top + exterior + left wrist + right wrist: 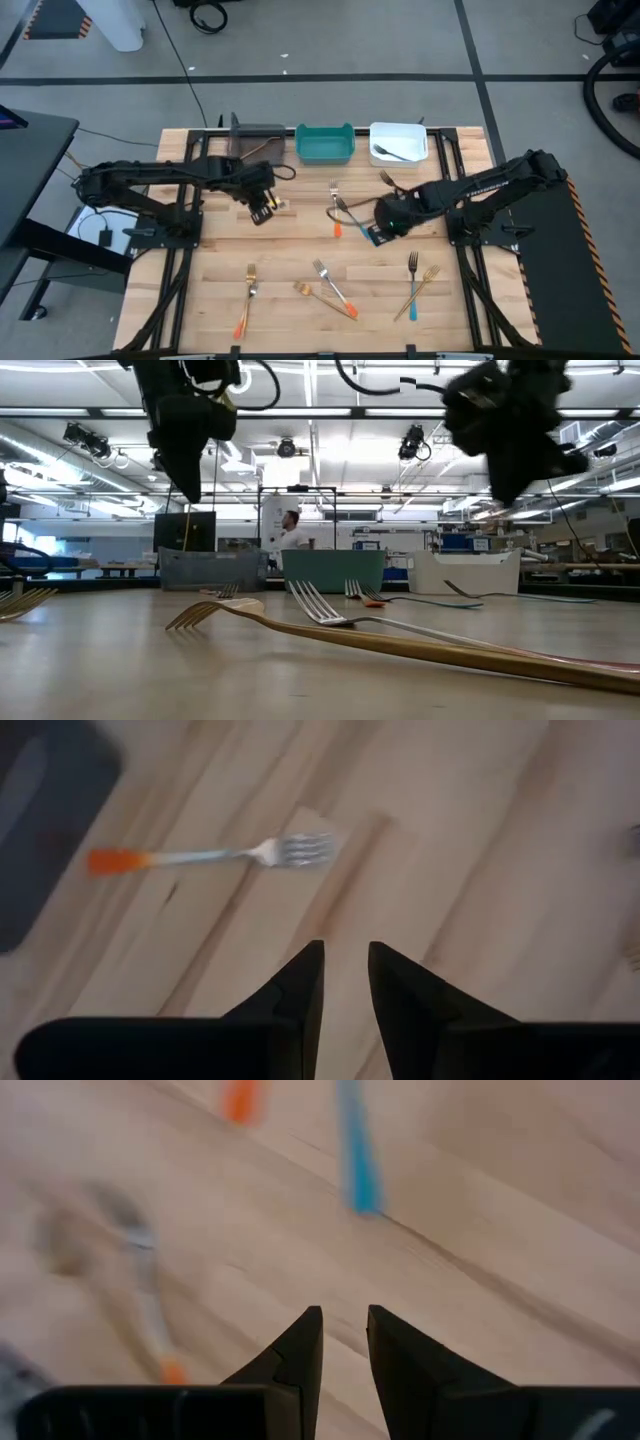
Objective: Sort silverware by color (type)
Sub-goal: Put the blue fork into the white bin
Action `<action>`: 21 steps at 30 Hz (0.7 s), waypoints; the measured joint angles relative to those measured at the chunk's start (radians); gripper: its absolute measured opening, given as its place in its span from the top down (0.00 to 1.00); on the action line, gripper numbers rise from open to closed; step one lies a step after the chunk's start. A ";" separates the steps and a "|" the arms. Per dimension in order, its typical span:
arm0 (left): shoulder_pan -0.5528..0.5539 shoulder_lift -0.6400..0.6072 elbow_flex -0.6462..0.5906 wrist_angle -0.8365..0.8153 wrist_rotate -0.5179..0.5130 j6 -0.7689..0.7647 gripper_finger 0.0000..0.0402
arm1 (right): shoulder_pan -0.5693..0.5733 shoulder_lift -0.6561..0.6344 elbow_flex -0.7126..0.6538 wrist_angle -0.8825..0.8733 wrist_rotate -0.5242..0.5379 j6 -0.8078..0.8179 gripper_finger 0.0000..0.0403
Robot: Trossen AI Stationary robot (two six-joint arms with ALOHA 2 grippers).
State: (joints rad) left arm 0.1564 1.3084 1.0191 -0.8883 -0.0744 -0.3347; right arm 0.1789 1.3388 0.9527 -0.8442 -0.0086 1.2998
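Observation:
Forks lie flat on the wooden table (290, 250). An orange-handled fork (336, 210) crosses another fork at mid table, and a blue-handled one (386, 180) lies beyond them. Near the front edge lie an orange-handled fork (246, 298), a gold one (306, 291), another orange-handled one (336, 288), a blue-handled one (412, 285) and a gold one (424, 286). My left gripper (263, 210) hangs above bare wood, open, with an orange-handled fork (210, 855) ahead of it. My right gripper (379, 233) is open above the table, with a blue handle (358, 1160) ahead.
A grey bin (258, 140), a teal bin (325, 144) and a white bin (398, 142) stand in a row at the far edge. A fork (390, 152) lies in the white bin. A person (292, 530) stands far off in the room behind the table.

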 joint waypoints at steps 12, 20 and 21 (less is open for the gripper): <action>-0.125 0.007 0.000 0.173 -0.008 0.005 0.77 | 0.254 0.001 -0.075 -0.101 0.117 0.598 0.77; -0.126 0.007 0.000 0.194 -0.037 0.006 0.77 | 0.401 0.001 -0.127 0.051 0.009 0.739 0.77; -0.126 0.007 0.000 0.196 -0.037 0.006 0.77 | 0.421 0.001 -0.135 0.066 -0.014 0.740 0.77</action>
State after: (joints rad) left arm 0.0299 1.3151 1.0191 -0.6921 -0.1118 -0.3286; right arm 0.5997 1.3399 0.8173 -0.7780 -0.0223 2.0396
